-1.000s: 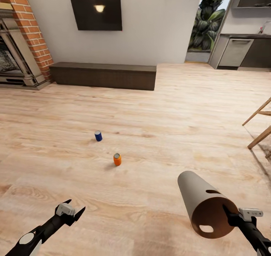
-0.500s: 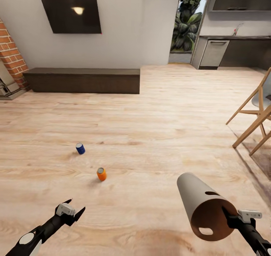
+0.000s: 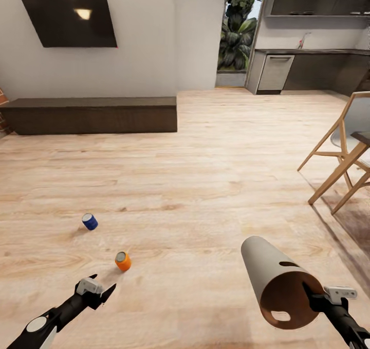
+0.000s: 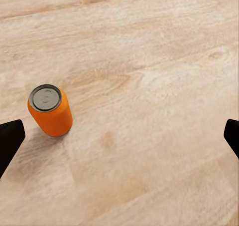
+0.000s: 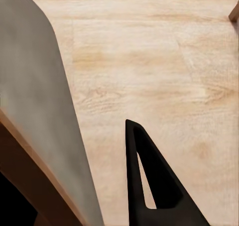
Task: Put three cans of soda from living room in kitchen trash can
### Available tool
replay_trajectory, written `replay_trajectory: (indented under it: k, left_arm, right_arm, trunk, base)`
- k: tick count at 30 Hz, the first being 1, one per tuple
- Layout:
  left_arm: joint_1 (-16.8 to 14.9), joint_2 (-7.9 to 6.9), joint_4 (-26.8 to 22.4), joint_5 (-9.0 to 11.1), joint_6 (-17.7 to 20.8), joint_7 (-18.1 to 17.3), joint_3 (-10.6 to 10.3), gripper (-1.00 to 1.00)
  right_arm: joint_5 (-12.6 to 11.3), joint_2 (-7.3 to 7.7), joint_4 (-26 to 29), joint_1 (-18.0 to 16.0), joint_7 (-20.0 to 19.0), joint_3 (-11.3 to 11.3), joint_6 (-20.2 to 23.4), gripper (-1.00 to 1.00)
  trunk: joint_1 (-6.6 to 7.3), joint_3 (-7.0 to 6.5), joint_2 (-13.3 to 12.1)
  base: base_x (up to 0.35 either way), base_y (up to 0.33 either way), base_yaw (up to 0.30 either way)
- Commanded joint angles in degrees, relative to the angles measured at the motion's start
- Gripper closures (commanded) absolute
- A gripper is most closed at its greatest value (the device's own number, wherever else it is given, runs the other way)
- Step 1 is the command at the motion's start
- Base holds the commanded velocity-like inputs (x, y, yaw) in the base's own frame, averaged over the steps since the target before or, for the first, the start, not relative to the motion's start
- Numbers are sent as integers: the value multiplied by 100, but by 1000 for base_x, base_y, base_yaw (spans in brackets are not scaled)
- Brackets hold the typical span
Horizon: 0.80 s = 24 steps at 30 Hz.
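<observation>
On floor ahead, orange can [image 3: 123, 261] is standing by spread left gripper [image 3: 100, 287]; right gripper [image 3: 314, 298] is probably pinching bin [image 3: 277, 282] rim, mouth tilted for loading.

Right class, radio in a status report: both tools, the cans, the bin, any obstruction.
Left tool open, empty, near orange can. Right tool clamped on bin rim, bin tipped sideways. Blue can upright on floor beyond. No obstruction.
</observation>
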State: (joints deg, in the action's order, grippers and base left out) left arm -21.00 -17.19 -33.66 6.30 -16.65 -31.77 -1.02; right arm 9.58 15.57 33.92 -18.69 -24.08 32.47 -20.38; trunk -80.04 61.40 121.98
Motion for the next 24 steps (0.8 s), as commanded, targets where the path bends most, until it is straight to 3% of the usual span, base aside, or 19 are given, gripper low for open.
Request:
replay_trajectory:
  k: [1, 7, 11, 13, 15, 16, 17, 18, 19, 21, 24]
  left_arm:
    - [0, -1, 0, 5, 55, -2, 2, -100]
    - [-4, -2, -26, 24, 331, -16, 7, -100]
    - [-3, -3, -120, 75, 898, -370, 30, -100]
    - [-6, -4, -396, 176, 1466, -750, 51, -100]
    - [-3, -4, -998, 356, 2195, -976, 63, -100]
    - [-2, -4, -1529, 488, 2730, -1053, 64, -100]
    - [-2, -4, -1822, 540, 2995, -1071, 65, -100]
    - [-1, 1, -3251, 681, 4254, -884, 169, -100]
    - [-3, 1, -3504, 697, 4509, -796, 224, -100]
    - [-39, 24, -4304, 758, 5412, -425, 464, -100]
    - [-248, 44, -4676, 860, 6012, -180, 624, -100]
  right_arm:
    - [-46, -1, 9, -3, -61, 6, -1, 100]
    - [-36, -6, 9, -3, -61, -3, -10, 100]
    - [-36, -9, 7, -3, -66, -9, -10, 100]
    - [-36, -13, 5, -3, -67, -11, -10, 100]
    - [-36, -30, 3, -3, -67, -12, -10, 100]
    - [-36, -50, 2, -3, -66, -14, -10, 100]
    - [-36, -61, 2, -3, -67, -15, -10, 100]
    - [-31, -109, 2, -3, -67, -19, -10, 100]
    - [-30, -114, 1, -3, -66, -20, -10, 100]
    - [-28, -125, 1, -3, -63, -21, -10, 100]
    - [-27, -134, 1, -3, -63, -21, -10, 100]
  trunk:
    - [0, -1, 0]
    - [0, -1, 0]
    - [0, -1, 0]
    - [0, -1, 0]
    - [0, -1, 0]
    - [0, -1, 0]
    - [0, -1, 0]
    - [0, -1, 0]
    - [0, -1, 0]
    - [0, -1, 0]
    - [0, -1, 0]
  base:
    - [324, 53, -46]
    - [314, 87, -9]
    - [199, 49, -1]
    - [102, 17, 0]
    - [52, 9, 0]
    - [30, 5, 0]
    - [24, 4, 0]
    - [8, 1, 0]
    - [6, 1, 0]
    - [3, 1, 0]
    - [24, 0, 0]
